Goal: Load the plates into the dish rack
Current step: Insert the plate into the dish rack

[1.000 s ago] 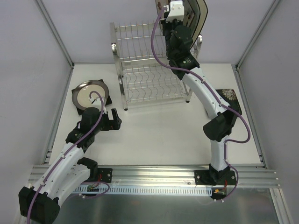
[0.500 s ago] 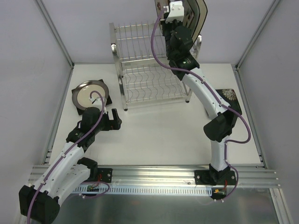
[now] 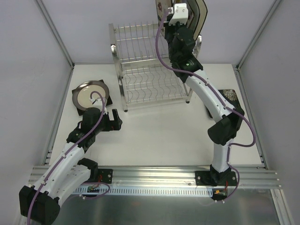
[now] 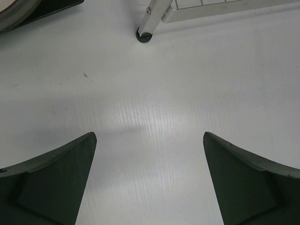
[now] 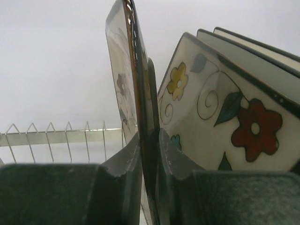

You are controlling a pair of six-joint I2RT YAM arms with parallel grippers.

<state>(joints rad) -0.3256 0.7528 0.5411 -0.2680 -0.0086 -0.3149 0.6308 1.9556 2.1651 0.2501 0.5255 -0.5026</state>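
R gripper (image 5: 149, 140) pinches a dark-rimmed plate (image 5: 123, 79) upright on edge at the top tier of the dish rack (image 3: 145, 84), just beside the cream floral plate (image 5: 225, 117) already stood there, so this looks like the slotting step. Next move, IMO: lower it straight into a free slot w/o knocking that neighbour, then let go. L gripper (image 4: 147, 140) hangs spread & empty over the surface (image 4: 150, 84); round plate (image 3: 90, 93) waits on a dark square plate (image 3: 77, 104) at left.

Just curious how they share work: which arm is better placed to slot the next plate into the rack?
Right. The right fingers clamp a flowered plate upright at the top tier of the rack; the left fingers hang open over the table.
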